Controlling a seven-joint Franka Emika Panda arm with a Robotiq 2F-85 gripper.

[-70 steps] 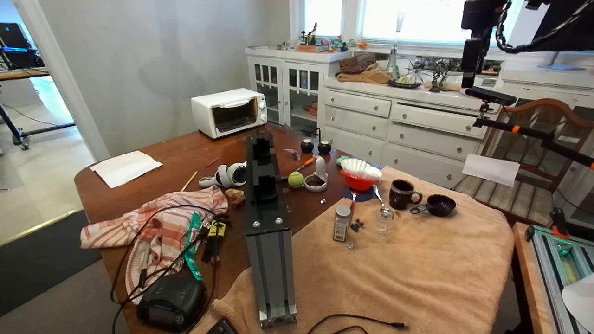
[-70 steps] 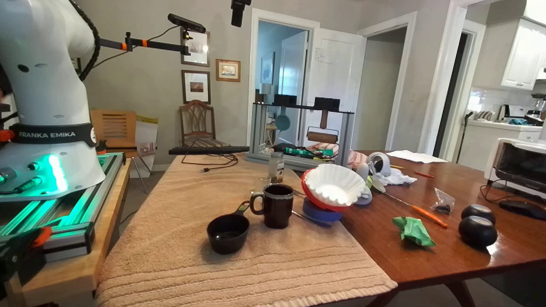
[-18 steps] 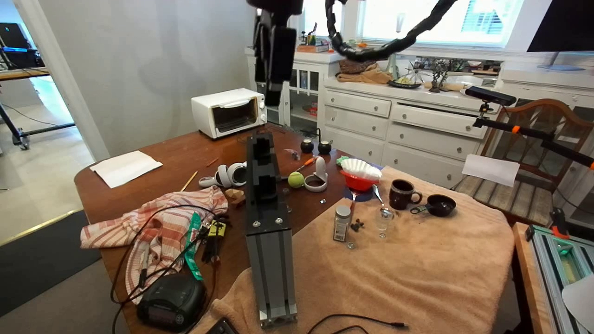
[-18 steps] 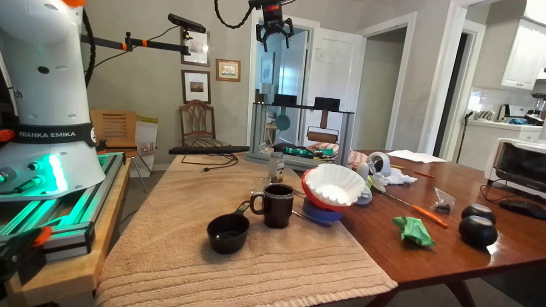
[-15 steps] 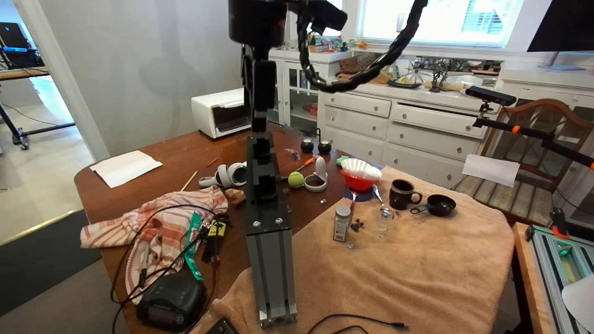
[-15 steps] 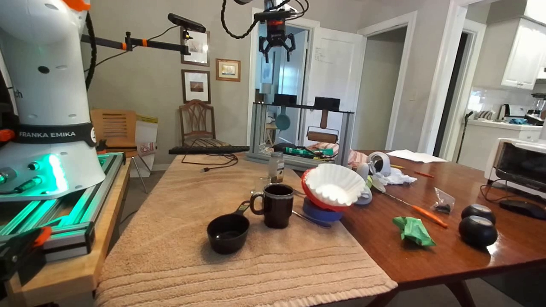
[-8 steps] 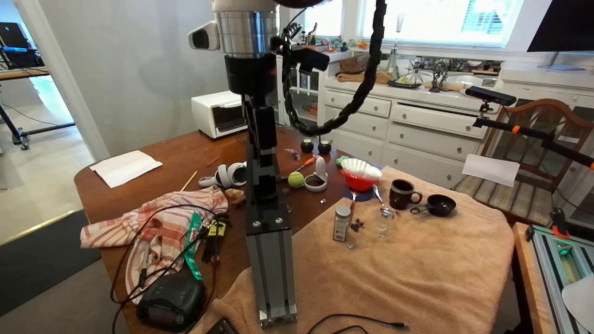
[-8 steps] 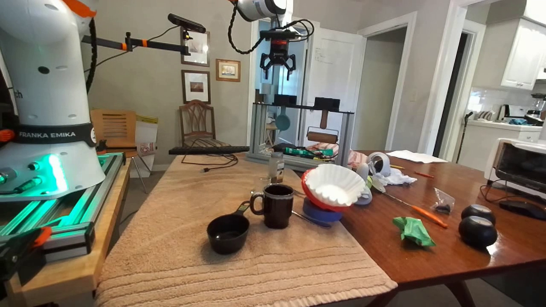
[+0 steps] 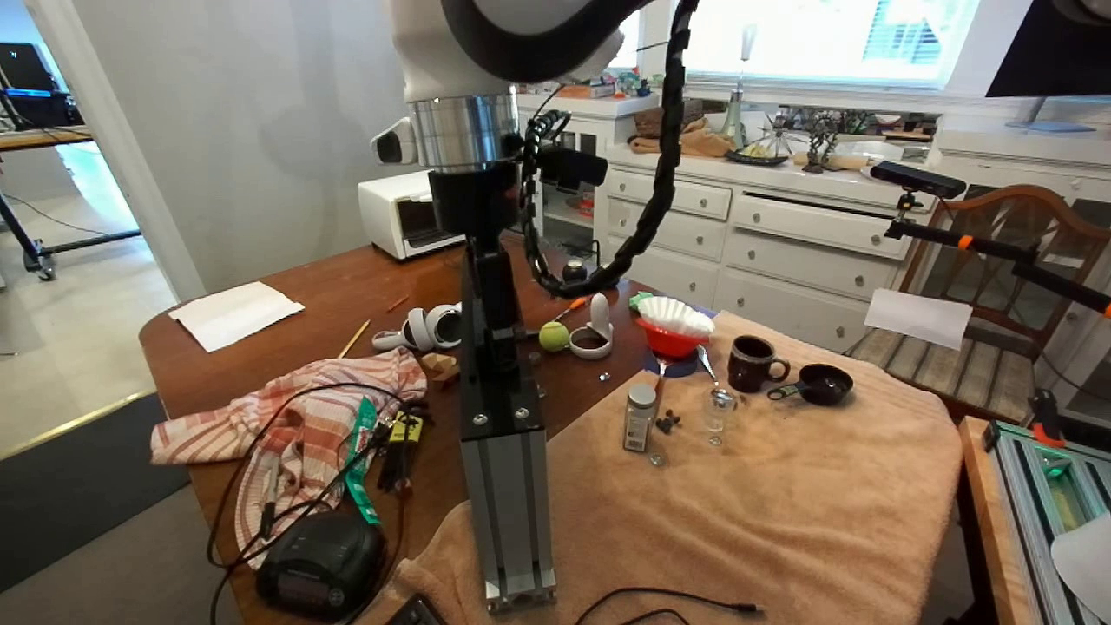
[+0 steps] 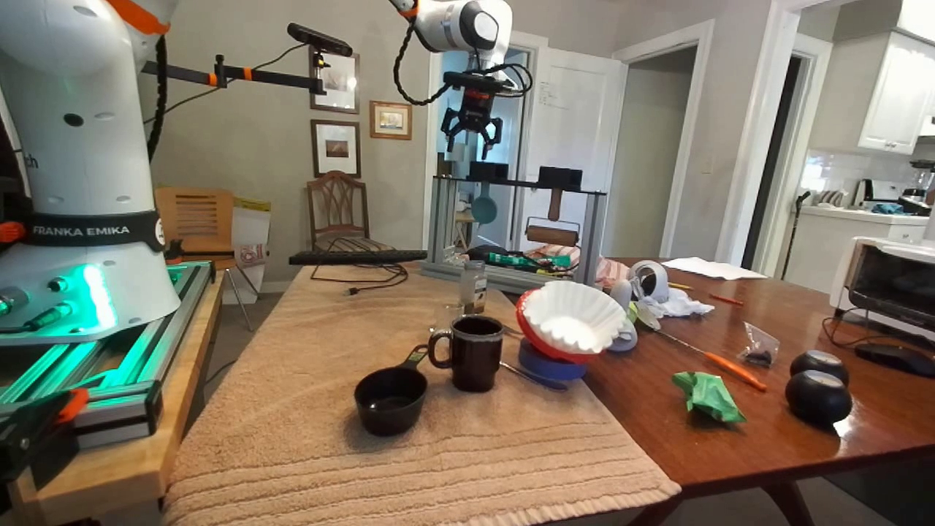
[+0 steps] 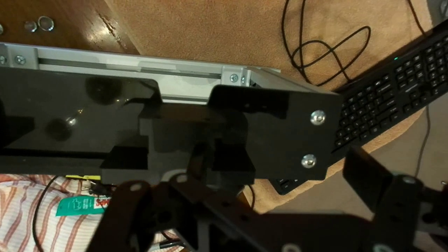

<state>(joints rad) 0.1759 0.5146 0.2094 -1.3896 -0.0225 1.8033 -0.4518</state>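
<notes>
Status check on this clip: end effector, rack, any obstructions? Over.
End effector open, nothing held, above the rack, contact unclear. Teal utensil hanging beneath its top, not grasped. Possible obstruction: black block over hanging roller.

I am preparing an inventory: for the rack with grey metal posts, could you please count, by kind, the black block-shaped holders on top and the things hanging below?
Black block-shaped holders: 2
Teal round-headed utensil: 1
Brown cylindrical roller: 1
Total: 4

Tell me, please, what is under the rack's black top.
In an exterior view, a teal utensil and a roller hang beneath the black top; their upper ends cannot be seen, covered by the black holders.
</notes>
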